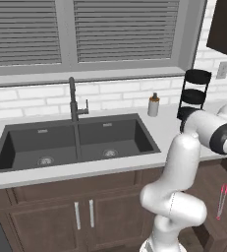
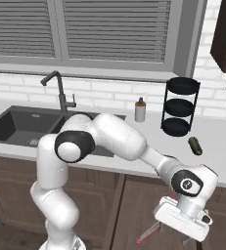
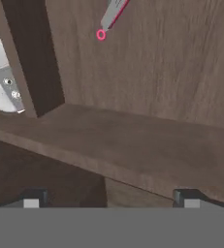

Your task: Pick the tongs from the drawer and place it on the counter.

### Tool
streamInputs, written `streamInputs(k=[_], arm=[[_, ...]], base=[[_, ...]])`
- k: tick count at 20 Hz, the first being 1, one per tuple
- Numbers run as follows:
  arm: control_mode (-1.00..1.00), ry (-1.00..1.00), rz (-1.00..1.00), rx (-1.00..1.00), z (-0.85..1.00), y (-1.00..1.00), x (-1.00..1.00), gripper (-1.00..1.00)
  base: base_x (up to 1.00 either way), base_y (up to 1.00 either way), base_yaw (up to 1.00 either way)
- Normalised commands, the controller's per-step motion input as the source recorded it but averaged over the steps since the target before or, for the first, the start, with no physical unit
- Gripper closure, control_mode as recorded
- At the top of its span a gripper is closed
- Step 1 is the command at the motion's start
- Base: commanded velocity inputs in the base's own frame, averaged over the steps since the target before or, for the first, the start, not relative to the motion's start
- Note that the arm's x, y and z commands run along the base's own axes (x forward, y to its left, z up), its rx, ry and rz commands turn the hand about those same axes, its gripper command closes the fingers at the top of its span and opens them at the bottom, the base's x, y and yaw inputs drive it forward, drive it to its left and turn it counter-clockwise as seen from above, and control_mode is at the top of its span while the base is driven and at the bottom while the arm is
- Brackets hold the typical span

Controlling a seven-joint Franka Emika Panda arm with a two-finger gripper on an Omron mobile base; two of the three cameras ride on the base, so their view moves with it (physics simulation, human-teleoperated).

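The tongs (image 3: 111,16) show as a thin pinkish-red sliver with a small ring at the end, lying on the wooden floor of the open drawer (image 3: 171,72). My gripper (image 3: 109,199) is open, with its two dark tips wide apart and nothing between them. It hangs over the drawer's near wall, short of the tongs. From the right base camera, my white hand (image 2: 182,218) is low beside the tongs (image 2: 147,233). From the left base camera, the tongs (image 1: 222,202) rest in the drawer (image 1: 208,184) below the counter (image 1: 85,170).
A dark double sink (image 1: 75,140) with a faucet (image 1: 73,101) is set into the counter. A soap bottle (image 2: 140,110), a black three-tier rack (image 2: 181,107) and a small green vegetable (image 2: 194,145) stand on it. Cabinet doors with vertical handles (image 1: 84,214) are below.
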Motion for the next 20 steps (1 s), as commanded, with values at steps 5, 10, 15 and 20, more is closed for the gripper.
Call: streamInputs(k=[5,10,15,20], arm=[[-1.0,-0.27,-0.16,-0.01,0.48,0.65,0.36,-1.0],[-1.0,0.05,-0.39,-0.14,0.03,0.58,0.23,-1.0],[-1.0,0.13,-0.32,-0.18,-0.09,0.34,0.25,-1.0],[-1.0,0.2,-0.23,-0.17,-0.11,0.0,0.36,-1.0]], base=[[0.0,0.0,0.0],[0.0,0.0,0.0],[0.0,0.0,0.0],[0.0,0.0,0.0]])
